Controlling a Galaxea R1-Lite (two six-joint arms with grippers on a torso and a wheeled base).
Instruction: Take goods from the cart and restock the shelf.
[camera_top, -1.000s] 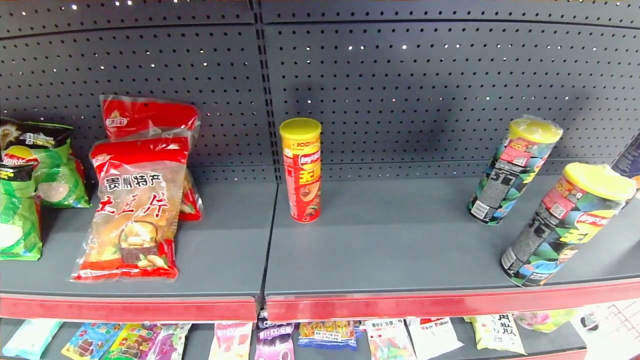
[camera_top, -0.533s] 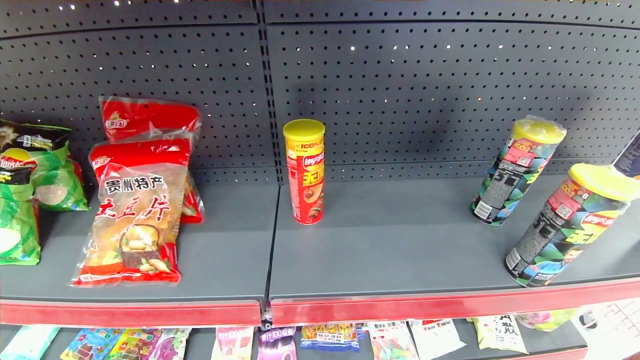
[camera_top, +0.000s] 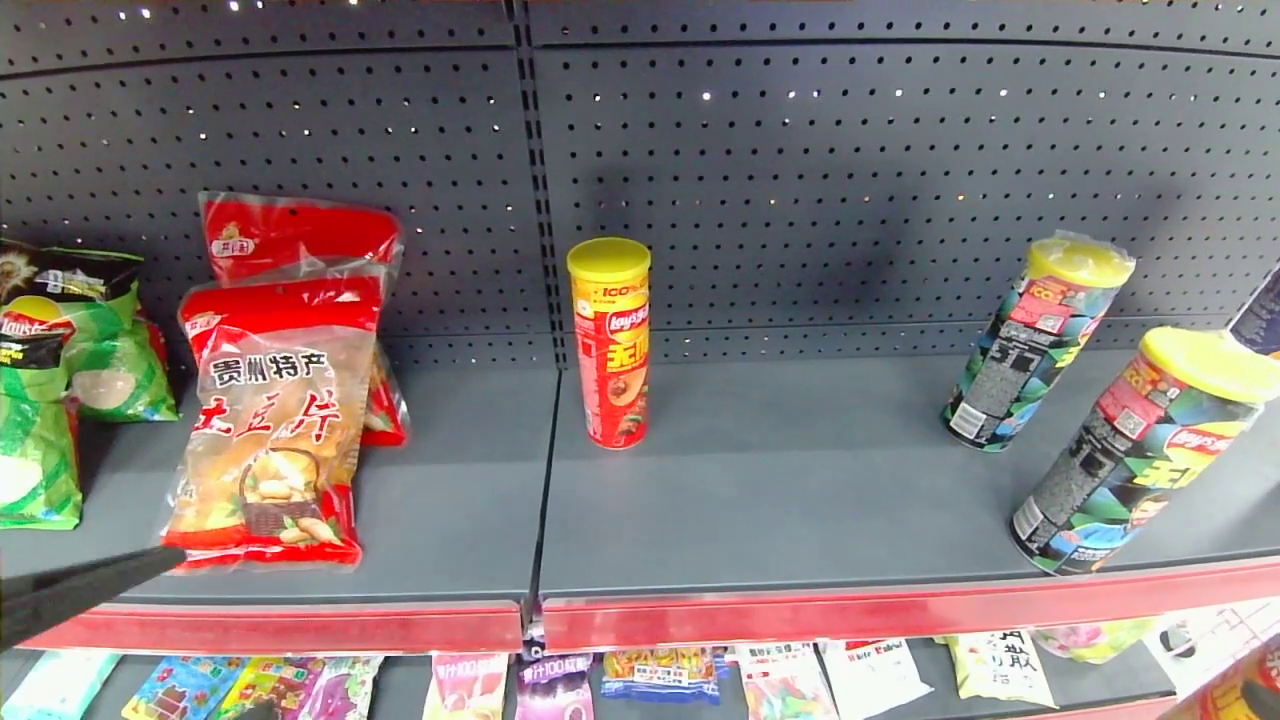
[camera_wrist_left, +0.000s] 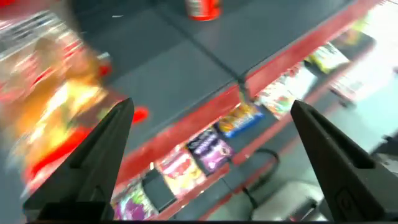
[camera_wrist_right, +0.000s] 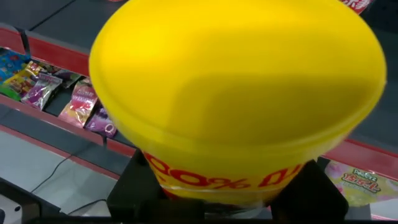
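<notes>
Right wrist view: my right fingers (camera_wrist_right: 134, 186) grip a can (camera_wrist_right: 236, 93) not yet shelved, left fingers (camera_wrist_left: 99, 162) wide and empty, shelf (camera_top: 800, 470) bare around 1 o'clock.

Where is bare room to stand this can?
Widest: grey shelf deck between the upright red yellow-lidded can and the two dark patterned cans at right. Narrower gap between that can and the red snack bags. Crowded at the left end.

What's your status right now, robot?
Left pincer open, holding nothing. Right pincer shut on yellow-lidded can. Shelf ahead; upright red can at its middle.
</notes>
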